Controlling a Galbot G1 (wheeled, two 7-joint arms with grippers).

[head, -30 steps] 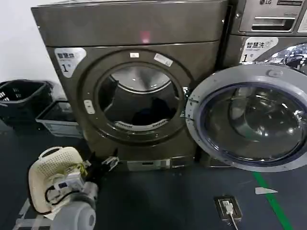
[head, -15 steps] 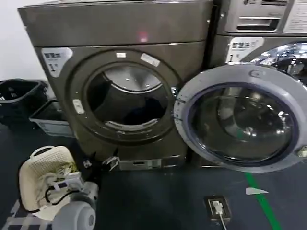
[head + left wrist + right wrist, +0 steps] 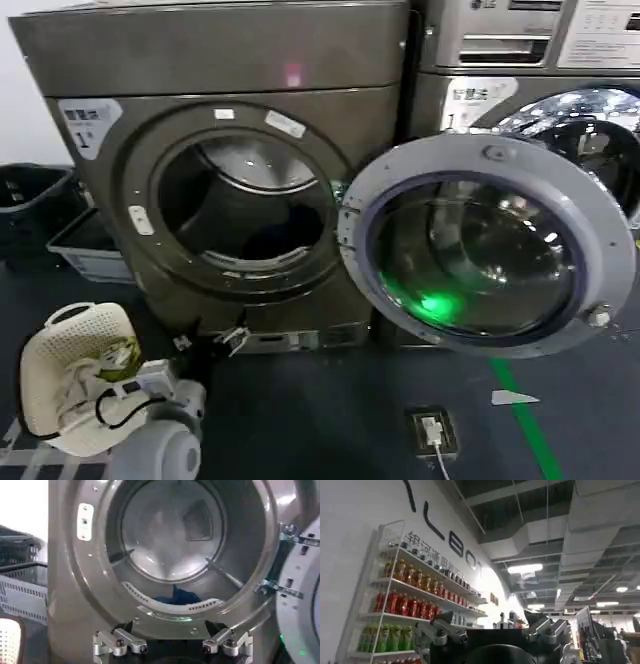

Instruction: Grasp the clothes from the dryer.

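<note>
The dryer (image 3: 210,60) is a bronze-grey front loader with its porthole open. Its round door (image 3: 485,245) is swung out to the right. The clothes (image 3: 268,240) lie as a dark bundle low in the drum, and they show navy blue (image 3: 180,596) behind the drum lip in the left wrist view. My left gripper (image 3: 172,647) is open and empty, outside the porthole and just below its lower rim, facing into the drum. From the head it sits low before the dryer's base (image 3: 222,340). My right gripper (image 3: 495,632) is open and empty, pointing away into the room.
A white basket (image 3: 50,350) of light cloths stands on the floor at the left. A black basket (image 3: 25,195) and a grey crate (image 3: 90,245) sit beside the dryer. The silver LG machine (image 3: 520,60) is behind the open door. A floor socket (image 3: 430,432) and a green tape line (image 3: 520,420) are at the right.
Everything in the head view has slid to the left, so the dryer and white basket sit further left. A green glint now shows in the door glass.
</note>
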